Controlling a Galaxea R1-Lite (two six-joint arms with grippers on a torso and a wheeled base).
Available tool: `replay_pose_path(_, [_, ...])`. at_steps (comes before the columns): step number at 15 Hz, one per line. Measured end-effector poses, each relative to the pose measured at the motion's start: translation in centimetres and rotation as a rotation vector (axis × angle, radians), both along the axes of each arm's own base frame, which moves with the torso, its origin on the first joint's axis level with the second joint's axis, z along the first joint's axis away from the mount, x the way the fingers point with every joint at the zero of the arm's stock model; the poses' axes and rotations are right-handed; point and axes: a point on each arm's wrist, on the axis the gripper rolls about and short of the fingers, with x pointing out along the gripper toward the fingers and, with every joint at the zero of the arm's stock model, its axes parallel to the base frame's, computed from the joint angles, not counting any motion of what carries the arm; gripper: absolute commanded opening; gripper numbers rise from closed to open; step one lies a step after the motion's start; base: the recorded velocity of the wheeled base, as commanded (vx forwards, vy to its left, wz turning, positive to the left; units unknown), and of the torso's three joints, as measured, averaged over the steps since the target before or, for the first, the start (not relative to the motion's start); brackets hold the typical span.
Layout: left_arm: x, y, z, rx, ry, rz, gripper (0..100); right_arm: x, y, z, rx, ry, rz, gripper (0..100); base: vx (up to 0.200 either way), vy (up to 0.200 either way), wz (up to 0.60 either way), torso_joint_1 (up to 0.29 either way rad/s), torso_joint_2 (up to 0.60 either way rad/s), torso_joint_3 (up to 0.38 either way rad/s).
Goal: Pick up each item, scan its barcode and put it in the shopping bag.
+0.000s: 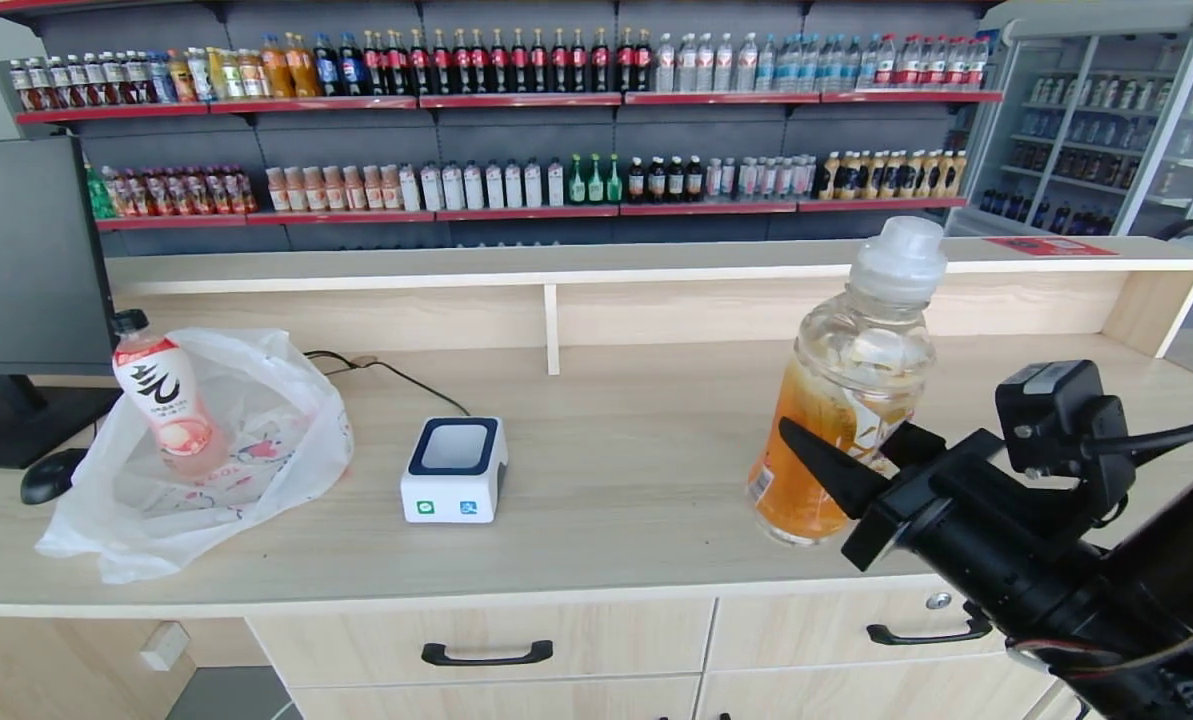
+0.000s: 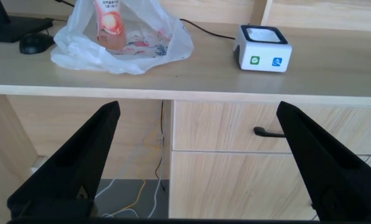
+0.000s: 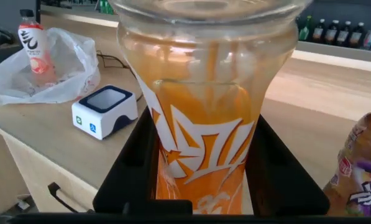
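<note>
Three bottles were what I noticed on the long wooden counter (image 1: 616,470). Far left stood a dark monitor (image 1: 26,260) with a black mouse (image 1: 51,475) by its foot. Just right of the mouse the white plastic shopping bag (image 1: 256,460) lay slumped open, and a pink bottle (image 1: 161,395) with a black cap stood upright inside it. Below the counter's near edge, in front of the drawers (image 2: 235,168) and roughly between the bag and the scanner, the left gripper (image 2: 194,162) hung with its two black fingers (image 2: 67,168) spread wide and nothing between them. The small white scanner (image 1: 453,468) sat right of the bag, apart from it, its window facing up and a dark cable (image 1: 396,375) trailing off toward the back. Well over to the right, near the front edge, the orange drink bottle (image 1: 851,390) leaned with its pale cap tipped rightward; the right gripper (image 3: 207,168) had its fingers closed against the bottle's lower half, one on each side. Whether the base touched the wood I could not tell. A bottle with a purple label stood close beside it. Rows of drinks lined the red shelves (image 1: 516,100) behind
</note>
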Motion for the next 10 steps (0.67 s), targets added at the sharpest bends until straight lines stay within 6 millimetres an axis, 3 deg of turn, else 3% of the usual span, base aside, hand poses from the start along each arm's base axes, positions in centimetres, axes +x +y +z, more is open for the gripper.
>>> replay_pose_path(3, [0.0, 0.0, 0.0, 0.000, 0.000, 0.000, 100, 0.9, -1.3, 0.4, 0.001, -0.018, -0.070, 0, 0.000, 0.000, 0.00, 0.000, 0.00, 0.000])
replay_pose_path(10, [0.0, 0.0, 0.0, 0.000, 0.000, -0.001, 100, 4.0, -1.9, 0.8, 0.033, -0.037, -0.150, 0, 0.000, 0.000, 0.00, 0.000, 0.00, 0.000])
